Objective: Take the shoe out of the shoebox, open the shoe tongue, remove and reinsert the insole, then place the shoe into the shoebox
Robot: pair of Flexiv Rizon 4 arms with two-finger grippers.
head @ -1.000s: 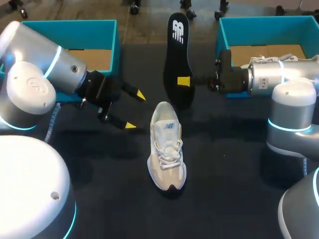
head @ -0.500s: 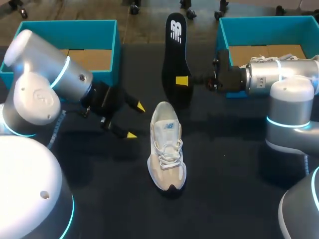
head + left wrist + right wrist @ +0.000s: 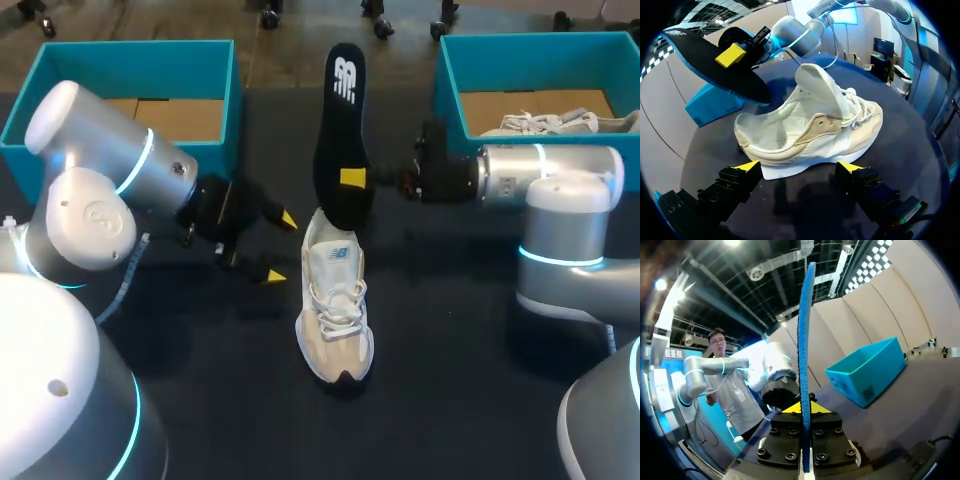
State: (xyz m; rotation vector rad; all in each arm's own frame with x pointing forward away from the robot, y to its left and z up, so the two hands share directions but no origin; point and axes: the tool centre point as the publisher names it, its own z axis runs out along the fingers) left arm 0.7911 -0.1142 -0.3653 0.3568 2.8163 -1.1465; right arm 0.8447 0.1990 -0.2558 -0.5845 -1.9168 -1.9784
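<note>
Seen from above, the insole [image 3: 338, 140] hides the right gripper's [image 3: 352, 178] far finger and part of the shoe's [image 3: 336, 300] heel rim.

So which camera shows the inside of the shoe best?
The left wrist view: the shoe is close and side-on, tongue lifted, its inside visible. The head view shows it from above, with the insole held above the heel. The right wrist view shows only the insole's edge, not the shoe.

Shoe [image 3: 335, 300] stands mid-surface [image 3: 450, 400], toe toward the near edge. Insole [image 3: 340, 140] is behind it, tilted, lower end over the heel, clamped between the right jaws, which come in from the right. Left jaws stand spread just left of the heel, not touching it. Left box [image 3: 130, 52] lies at the far left. Right box [image 3: 445, 75] lies at the far right, with a second shoe [image 3: 560, 120] in it.
</note>
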